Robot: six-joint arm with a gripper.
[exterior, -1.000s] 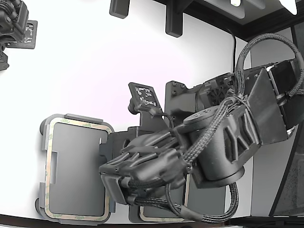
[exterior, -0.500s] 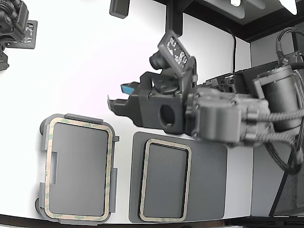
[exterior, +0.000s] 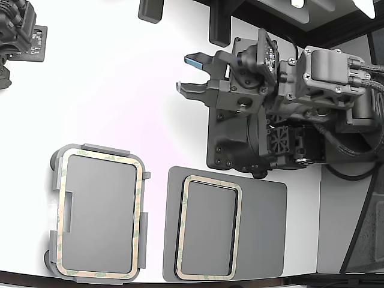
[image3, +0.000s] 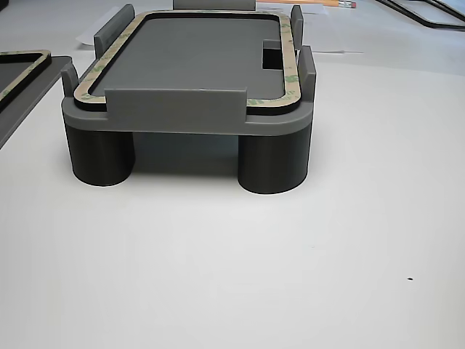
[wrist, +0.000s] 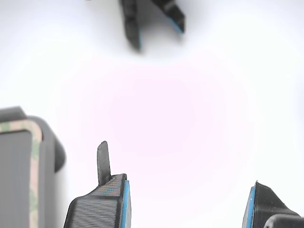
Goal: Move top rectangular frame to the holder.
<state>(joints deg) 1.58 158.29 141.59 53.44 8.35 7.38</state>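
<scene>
A beige-rimmed rectangular frame (exterior: 102, 155) lies seated flat in the light grey holder (exterior: 105, 147) at the exterior view's lower left. The other view shows the same frame (image3: 270, 100) resting level inside the holder's (image3: 174, 107) raised tabs. An identical frame (exterior: 239, 228) lies on the dark grey mat (exterior: 264, 228) to the right of the holder. My gripper (exterior: 183, 73) hovers high over the white table, far from both frames, open and empty. In the wrist view my gripper (wrist: 187, 204) shows blue pads, with a holder (wrist: 50, 152) corner and frame (wrist: 34, 161) at the edge.
The arm's black base (exterior: 258, 138) stands just behind the mat. Two black brackets (exterior: 219, 27) sit at the table's far edge, and a second arm's black head (exterior: 18, 30) is at the exterior view's upper left. The table's edge runs just below holder and mat.
The arm has risen from over the mat and swung back toward the far right, uncovering the frame on the mat. The gripper stayed open and empty. The frame in the holder has not moved.
</scene>
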